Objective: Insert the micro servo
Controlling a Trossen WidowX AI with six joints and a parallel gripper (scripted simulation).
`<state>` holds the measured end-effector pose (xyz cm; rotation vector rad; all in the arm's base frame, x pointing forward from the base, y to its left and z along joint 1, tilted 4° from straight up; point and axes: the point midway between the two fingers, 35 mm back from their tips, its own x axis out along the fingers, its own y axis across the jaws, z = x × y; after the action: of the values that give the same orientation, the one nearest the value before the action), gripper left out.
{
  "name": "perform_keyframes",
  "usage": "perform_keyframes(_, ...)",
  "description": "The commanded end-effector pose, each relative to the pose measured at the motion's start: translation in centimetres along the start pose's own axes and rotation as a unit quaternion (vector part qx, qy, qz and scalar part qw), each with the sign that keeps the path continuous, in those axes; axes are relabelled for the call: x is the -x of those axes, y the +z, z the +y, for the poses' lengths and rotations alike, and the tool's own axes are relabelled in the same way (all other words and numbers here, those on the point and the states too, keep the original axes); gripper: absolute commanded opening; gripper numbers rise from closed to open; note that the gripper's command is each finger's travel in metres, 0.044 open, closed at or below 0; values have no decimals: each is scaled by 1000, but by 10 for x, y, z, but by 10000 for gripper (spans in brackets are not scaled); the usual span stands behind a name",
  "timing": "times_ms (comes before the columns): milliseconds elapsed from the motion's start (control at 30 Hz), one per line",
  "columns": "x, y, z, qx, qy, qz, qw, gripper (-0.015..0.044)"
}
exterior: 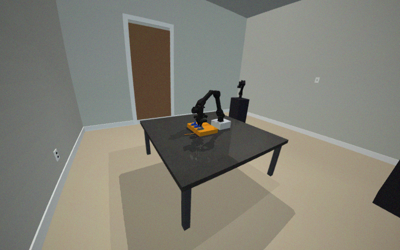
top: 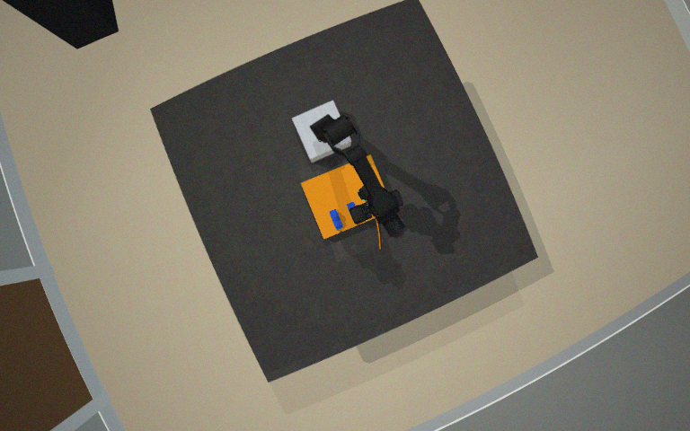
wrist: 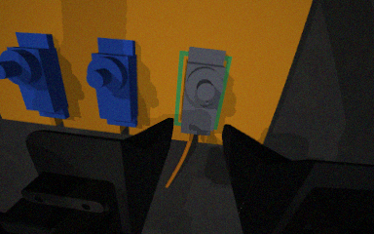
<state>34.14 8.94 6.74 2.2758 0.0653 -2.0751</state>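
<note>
Seen from the wrist, two blue servos stand on the orange deck to the left of the gripper, beyond its left finger. Straight ahead, the grey micro servo sits inside the green-marked pocket, shaft up, just beyond the fingertips. The jaws stand apart, touching nothing. The servo's orange cable trails back between them.
</note>
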Motion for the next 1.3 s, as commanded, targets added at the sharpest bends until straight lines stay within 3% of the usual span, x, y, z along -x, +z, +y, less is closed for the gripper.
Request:
perform_keyframes(0,6,0,0,1,0,-1,1000,187)
perform_keyframes(333,52,70,-3,-5,0,-2,1000,440)
perform_keyframes(500,69,108,-1,1,-1,-5,1000,440)
perform_keyframes(733,75,107,-1,1,-1,-4,1000,440)
perform_keyframes(933,119,107,0,2,-5,1,1000,440)
perform_keyframes(1267,121,107,0,2,-5,2,1000,440)
